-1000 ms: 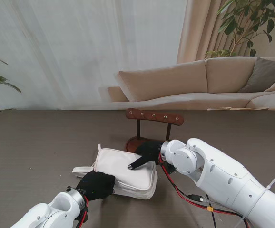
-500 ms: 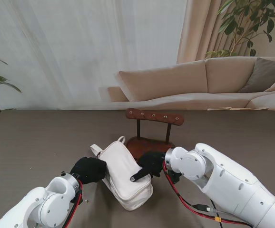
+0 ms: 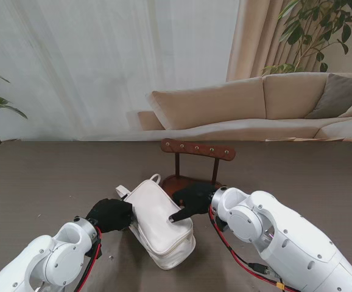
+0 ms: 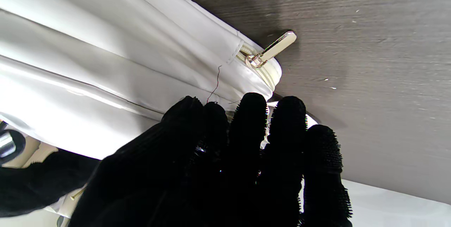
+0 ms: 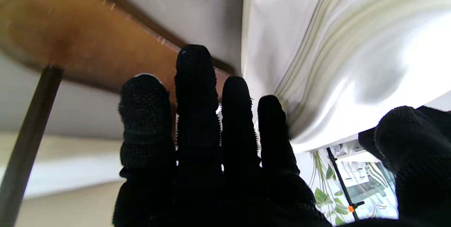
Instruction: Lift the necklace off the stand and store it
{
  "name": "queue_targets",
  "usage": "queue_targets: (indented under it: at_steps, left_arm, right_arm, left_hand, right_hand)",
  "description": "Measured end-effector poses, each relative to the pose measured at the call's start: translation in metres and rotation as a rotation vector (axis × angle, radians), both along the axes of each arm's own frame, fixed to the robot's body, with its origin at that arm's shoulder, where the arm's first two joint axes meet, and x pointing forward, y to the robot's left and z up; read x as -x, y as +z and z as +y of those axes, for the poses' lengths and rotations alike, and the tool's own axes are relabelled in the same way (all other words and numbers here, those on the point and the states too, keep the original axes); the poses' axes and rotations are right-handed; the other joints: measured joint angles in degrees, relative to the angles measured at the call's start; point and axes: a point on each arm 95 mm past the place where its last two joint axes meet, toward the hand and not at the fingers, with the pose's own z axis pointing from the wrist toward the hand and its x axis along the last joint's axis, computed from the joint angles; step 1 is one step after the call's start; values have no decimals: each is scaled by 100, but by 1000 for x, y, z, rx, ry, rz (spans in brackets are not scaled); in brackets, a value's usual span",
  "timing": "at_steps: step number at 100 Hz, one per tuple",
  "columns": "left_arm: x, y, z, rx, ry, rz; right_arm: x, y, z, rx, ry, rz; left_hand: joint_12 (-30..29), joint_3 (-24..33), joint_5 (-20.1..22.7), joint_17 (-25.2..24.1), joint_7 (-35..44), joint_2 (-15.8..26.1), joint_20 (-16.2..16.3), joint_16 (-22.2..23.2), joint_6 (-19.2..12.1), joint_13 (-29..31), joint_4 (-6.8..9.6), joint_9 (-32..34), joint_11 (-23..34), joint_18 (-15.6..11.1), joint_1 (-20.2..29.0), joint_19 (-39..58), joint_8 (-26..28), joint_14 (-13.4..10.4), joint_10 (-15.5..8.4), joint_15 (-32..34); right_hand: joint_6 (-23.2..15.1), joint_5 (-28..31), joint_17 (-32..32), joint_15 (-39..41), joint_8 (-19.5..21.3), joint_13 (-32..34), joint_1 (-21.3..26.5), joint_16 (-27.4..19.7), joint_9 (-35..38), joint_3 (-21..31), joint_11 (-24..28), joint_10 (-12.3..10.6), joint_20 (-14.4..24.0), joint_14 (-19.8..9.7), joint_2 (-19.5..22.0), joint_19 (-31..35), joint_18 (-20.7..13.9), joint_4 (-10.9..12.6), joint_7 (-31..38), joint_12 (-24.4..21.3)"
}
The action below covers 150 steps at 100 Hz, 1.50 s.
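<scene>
The left hand [image 3: 111,214] clasps the white pouch's [image 3: 159,222] 9 o'clock side; the right hand [image 3: 191,201], fingers spread, presses its 3 o'clock side, gripping nothing. The necklace is not visible; the stand [image 3: 197,149] at 12 o'clock looks bare. Best steady the pouch, then draw the zipper pull [image 4: 273,49] closed

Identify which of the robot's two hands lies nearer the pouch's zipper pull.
The left hand: its wrist view shows the gold zipper pull just beyond its fingers; the right hand sees none.

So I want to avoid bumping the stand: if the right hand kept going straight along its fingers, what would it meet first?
Likely the wooden base of the necklace stand: the right hand points its fingers at it, with the white pouch alongside. Depth is unclear.
</scene>
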Motion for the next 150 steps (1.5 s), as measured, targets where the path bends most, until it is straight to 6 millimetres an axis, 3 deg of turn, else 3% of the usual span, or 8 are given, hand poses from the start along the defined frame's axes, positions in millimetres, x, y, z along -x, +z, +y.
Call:
queue_targets:
  at_steps: [20,30,42,52,62,82,123,150]
  left_arm:
    - [0,1,1,-3,-12,-4]
    - [0,3,2,-6,-15,-7]
    - [2,8,5,-11,-13,-16]
    - [3,12,8,-8,-8,-24]
    - [3,15,11,-3,-3,-31]
    - [3,18,14,25,7,-35]
    - [7,27,38,21,59,-45]
    - [20,31,58,19,111,-37]
  right_arm:
    - [2,16,5,-41,-6,-138]
    - [3,20,10,-114,32,-258]
    - [6,18,19,-188,74,-282]
    - [10,12,29,-237,143,-273]
    - [13,1,39,-251,230,-234]
    - [5,-8,49,-208,268,-162]
    - [-7,-9,44,-115,267,-147]
    - [-12,-7,40,-82,272,-139]
  left_hand:
    - [43,0,-18,-10,0,3,-51,-49,0,-22,0,-44,0,0,2,0,5,1,2,-1]
    - [55,-2,-21,-11,0,4,-52,-49,0,-22,0,-48,0,0,2,0,6,1,-2,-1]
    - [196,-5,-55,-11,0,17,-52,-49,0,-17,0,-54,0,0,4,0,18,2,-6,-1]
    - [297,-16,-71,-11,0,27,-52,-49,-18,-15,0,-81,21,0,4,0,20,4,-34,-1]
    - [365,-16,-73,-19,0,27,-52,-49,-20,-12,0,-82,42,0,4,0,20,7,-39,-1]
    - [510,-16,-73,-42,0,28,-52,-49,-21,-7,1,-82,98,0,4,0,21,14,-42,-1]
    - [639,-16,-74,-43,0,28,-52,-49,-21,-1,1,-82,129,1,4,0,21,17,-45,-1]
    - [648,-32,-153,-49,-106,46,-52,-48,-133,-1,1,-86,130,2,4,0,59,21,-50,-1]
  right_hand:
    - [-432,-26,-2,-719,-40,-844,0,-382,-789,19,-185,54,-2,139,-8,-363,63,0,-25,-235]
    - [-724,136,-2,-939,-66,-1167,6,-559,-1086,8,-125,55,-165,140,-203,-576,63,0,-82,-314]
    - [-884,136,-2,-1184,-29,-1451,9,-859,-1221,22,-97,47,-438,122,-284,-894,63,1,-85,-452]
    - [-1056,134,-2,-1507,20,-1586,21,-1126,-1221,145,-95,-102,-666,-5,-546,-1186,63,1,-86,-608]
    - [-1272,4,-2,-1774,20,-1789,21,-1397,-1219,133,-257,-287,-968,-129,-550,-1476,19,1,-194,-829]
    - [-1416,-424,-12,-2199,-78,-2477,8,-1770,-1489,137,-621,-447,-1265,-266,-550,-1843,23,1,-453,-1178]
    - [-1628,-521,-10,-2466,-192,-2587,6,-1998,-1591,141,-1055,-912,-1417,-594,-534,-2054,-50,1,-480,-1398]
    - [-1768,-532,-10,-2480,-276,-2587,6,-2001,-1593,141,-1183,-1009,-1418,-629,-528,-2054,-55,1,-582,-1475]
